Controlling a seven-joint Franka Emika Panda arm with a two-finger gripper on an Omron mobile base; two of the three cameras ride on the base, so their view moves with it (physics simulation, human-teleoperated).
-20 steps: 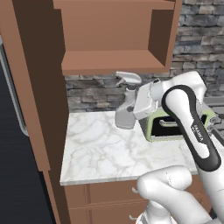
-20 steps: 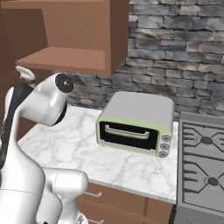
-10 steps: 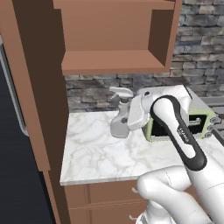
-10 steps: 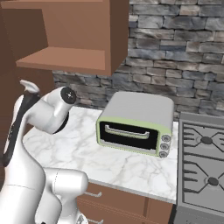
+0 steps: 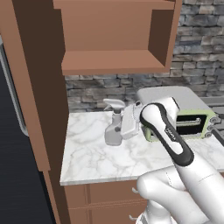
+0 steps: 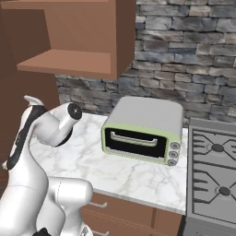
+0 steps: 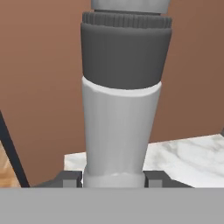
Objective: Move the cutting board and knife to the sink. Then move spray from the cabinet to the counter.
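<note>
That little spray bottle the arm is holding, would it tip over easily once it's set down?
Probably yes: the spray is tall and narrow with a trigger head on top. It looks like rigid plastic, likely light. The gripper clamps its smooth body, so it might slip.

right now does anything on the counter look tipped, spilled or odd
Nothing stands out. The spray is upright on the counter, with the gripper closed around its body. The toaster oven sits square, door shut. No spill shows on the marble.

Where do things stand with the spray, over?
Pincer shut on the spray, low on its body. Bottle upright at the counter, out of the cabinet. Toaster oven off to the right, nothing in the way.
</note>
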